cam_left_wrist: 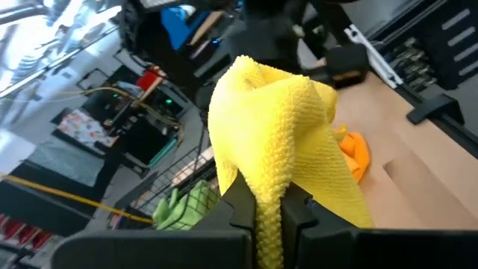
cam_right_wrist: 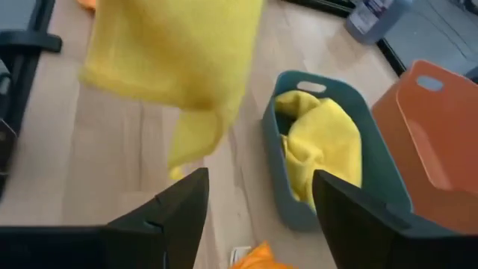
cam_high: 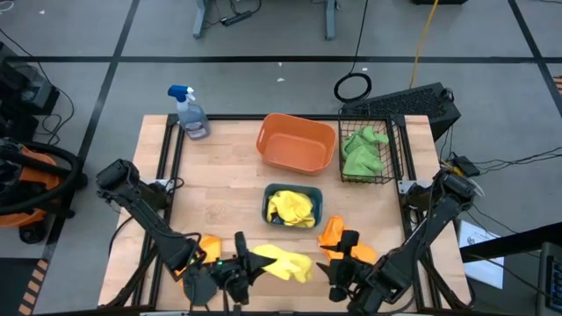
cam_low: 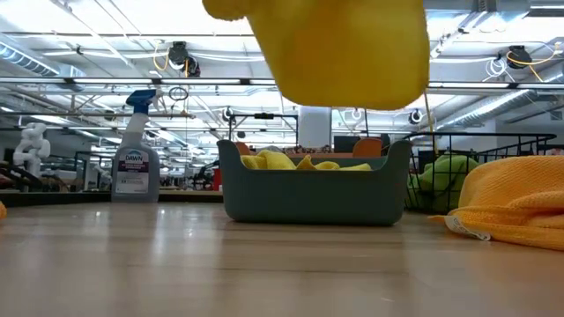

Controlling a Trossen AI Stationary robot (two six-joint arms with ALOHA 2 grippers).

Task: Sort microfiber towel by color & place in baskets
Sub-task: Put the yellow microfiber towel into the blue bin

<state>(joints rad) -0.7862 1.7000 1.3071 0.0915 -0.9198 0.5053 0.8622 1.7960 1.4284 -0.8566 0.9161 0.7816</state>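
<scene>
Yellow towel, high view: I see it lifted at the worktop's near edge, pinched by my left end effector.
Right end effector, high view: beside that towel, just by an orange towel lying on the wood.
Baskets, high view: teal tray mid-worktop holds yellow towels; orange tub behind it; black wire basket holds green towels. Spray bottle at the far left corner.
Low view: held towel hangs above the teal tray; an orange towel lies at right.
Left wrist view: fingers pressed together on the yellow towel's fold.
Right wrist view: fingers spread, gripping nothing; the towel hangs ahead, teal tray and orange tub beyond.
</scene>
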